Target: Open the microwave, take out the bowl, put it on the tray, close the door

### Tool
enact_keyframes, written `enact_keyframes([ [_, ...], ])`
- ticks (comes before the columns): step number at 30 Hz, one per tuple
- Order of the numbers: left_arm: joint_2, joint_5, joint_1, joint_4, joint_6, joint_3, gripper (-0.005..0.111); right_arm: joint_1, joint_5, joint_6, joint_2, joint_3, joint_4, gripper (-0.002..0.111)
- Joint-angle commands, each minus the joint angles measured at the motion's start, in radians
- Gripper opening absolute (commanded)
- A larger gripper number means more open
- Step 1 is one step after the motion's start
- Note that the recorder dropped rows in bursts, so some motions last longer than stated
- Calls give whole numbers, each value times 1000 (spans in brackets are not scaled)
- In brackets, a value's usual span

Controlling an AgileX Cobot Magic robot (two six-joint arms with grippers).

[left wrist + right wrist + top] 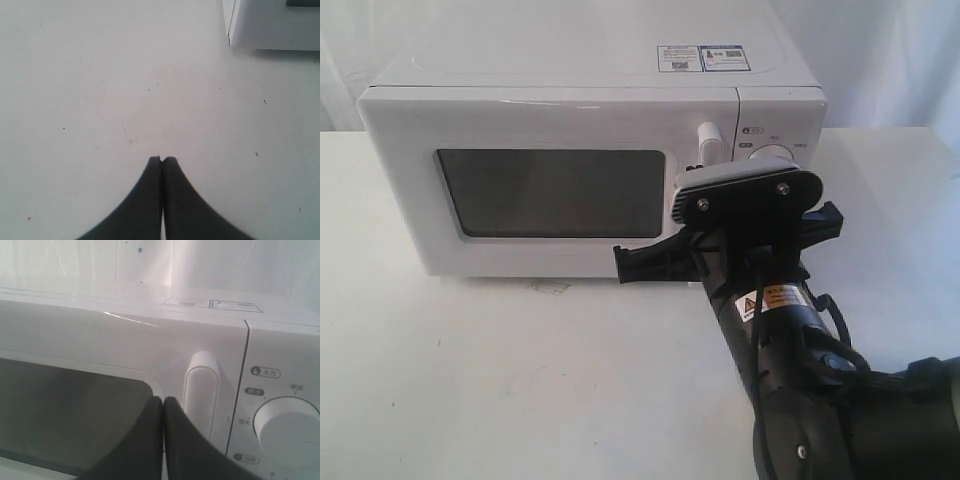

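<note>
The white microwave [570,90] stands at the back of the table with its door [550,190] closed. The vertical white bar handle [709,140] [201,395] shows beside the dark window [65,410]. My right gripper [163,400] is shut with nothing in it, its tips just in front of the door between window and handle; in the exterior view the wrist [750,200] hides the tips. My left gripper [162,159] is shut and empty over bare table, with a microwave corner [235,25] far off. The bowl is hidden. No tray is in view.
The control panel with a round white dial [287,432] sits right of the handle. Stickers [705,58] lie on the microwave's top. The white table [470,380] spreads in front, with a faint stain [550,287] near the microwave's base. A white curtain hangs behind.
</note>
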Motion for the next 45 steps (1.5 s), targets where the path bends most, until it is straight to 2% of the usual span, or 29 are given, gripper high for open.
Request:
enact_keyframes([
  [1,-4,19,2,1,0,3,0,0,-15,-14,-9,8,5,0],
  [4,-4,19,2,1,0,3,0,0,-1,106,-24,8,8,0],
  [7,-4,19,2,1,0,3,0,0,200,139,-127,8,69,0],
  [14,-4,19,2,1,0,3,0,-19,587,-322,-486,12,235,0],
  [17,-4,19,2,1,0,3,0,-83,701,-352,-616,45,237,0],
  [23,-4,19,2,1,0,3,0,-299,933,-352,-865,177,237,0],
  [26,-4,19,2,1,0,3,0,-408,979,-335,-1002,267,237,0],
  [33,-4,19,2,1,0,3,0,-581,1017,-300,-1281,436,235,0],
  [45,-4,19,2,1,0,3,0,-750,1104,-296,-1628,565,234,0],
])
